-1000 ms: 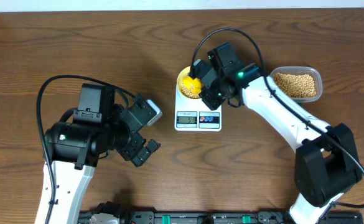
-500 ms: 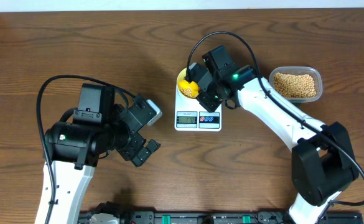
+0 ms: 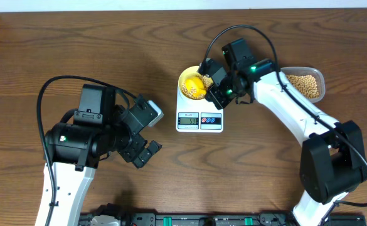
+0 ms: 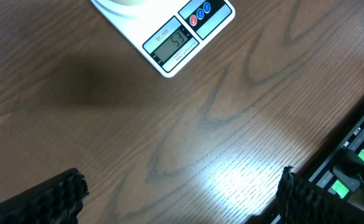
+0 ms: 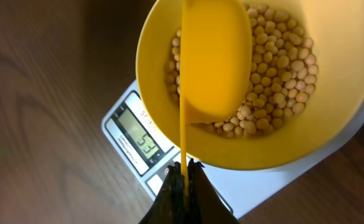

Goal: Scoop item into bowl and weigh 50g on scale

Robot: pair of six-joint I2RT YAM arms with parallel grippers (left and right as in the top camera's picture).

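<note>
Overhead: gripper [image 3: 209,82] seemingly tight on scoop [image 3: 194,84]

Right gripper [image 5: 183,182] with scoop [image 3: 194,85] has shifted slightly right, still over the bowl [image 3: 184,80]. More of the bowl rim shows. Right arm [image 3: 283,103] now covers the left edge of the container [image 3: 308,86], fully visible before.

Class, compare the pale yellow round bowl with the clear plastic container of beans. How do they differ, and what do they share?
The pale yellow round bowl is opaque; the clear rounded-rectangular plastic container is see-through. The bowl stands on the white flat digital scale; the container sits on the wooden table. A bright yellow scoop is over the bowl, none over the container. Both hold small beige beans.
</note>
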